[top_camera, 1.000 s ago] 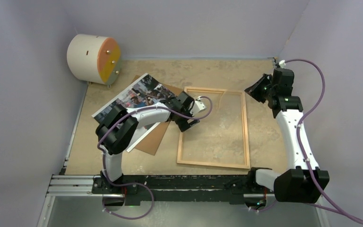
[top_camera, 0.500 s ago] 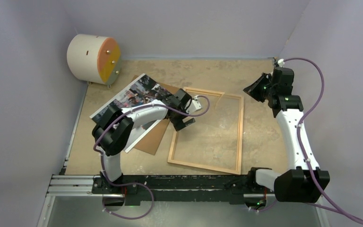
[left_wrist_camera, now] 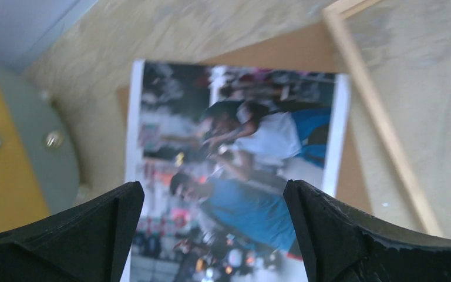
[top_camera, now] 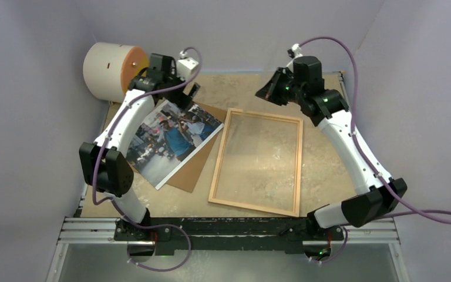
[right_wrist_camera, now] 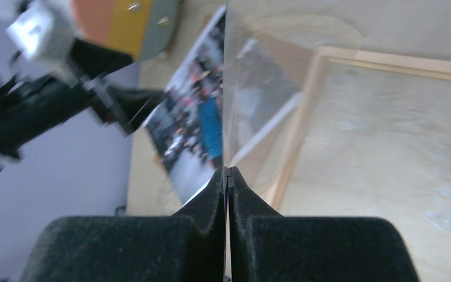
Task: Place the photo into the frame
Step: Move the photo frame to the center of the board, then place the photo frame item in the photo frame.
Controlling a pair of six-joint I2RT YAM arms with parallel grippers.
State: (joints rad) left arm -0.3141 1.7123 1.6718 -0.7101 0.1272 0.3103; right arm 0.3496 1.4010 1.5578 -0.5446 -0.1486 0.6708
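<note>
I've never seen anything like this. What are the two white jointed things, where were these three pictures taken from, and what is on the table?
They are two robot arms bolted to the near edge of the table, each ending in a two-finger gripper. The wide picture comes from a fixed camera above and behind them. The other two come from small cameras on the wrists, so each shows its own black fingers. On the table lies the photo, partly on a brown backing sheet, and beside it the frame, a light-wood rectangle. A white drum with an orange face sits in the far left corner. The left gripper hangs open above the photo, holding nothing. The right gripper is shut, apparently pinching a thin clear sheet seen edge-on.
</note>
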